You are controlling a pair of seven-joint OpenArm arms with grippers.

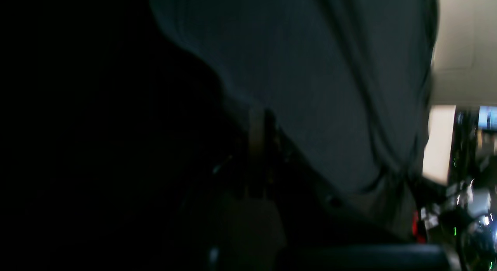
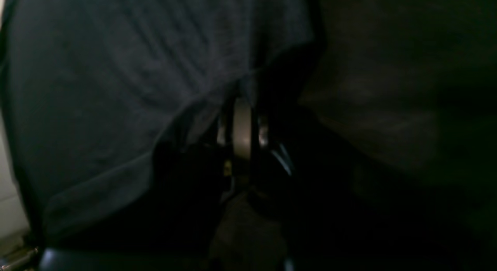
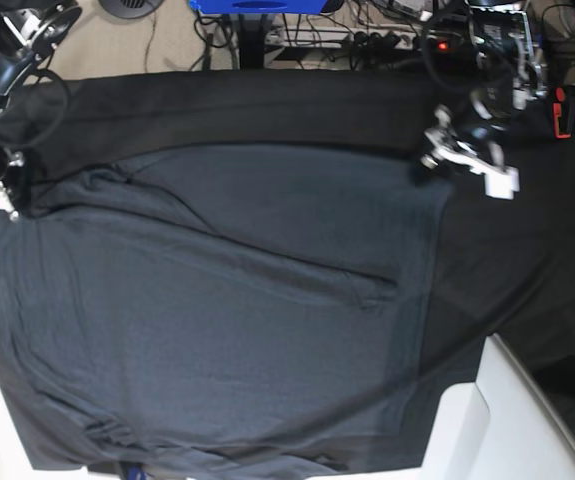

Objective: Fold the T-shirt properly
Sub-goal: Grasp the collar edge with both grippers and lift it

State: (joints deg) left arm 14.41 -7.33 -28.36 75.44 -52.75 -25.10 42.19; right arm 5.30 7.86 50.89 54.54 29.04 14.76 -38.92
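Right gripper (image 3: 7,192) clamps the T-shirt (image 3: 217,310) at its far-left corner; the shirt lies spread over the black tablecloth (image 3: 267,105) (barely folded, most work remains); left gripper (image 3: 435,158) pinches its far-right corner

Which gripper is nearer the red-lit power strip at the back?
Left. The left gripper sits just below the red-lit power strip; the right gripper is across the table.

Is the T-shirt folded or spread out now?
Mostly spread: the T-shirt lies flat over the table, with one sleeve folded across its body.
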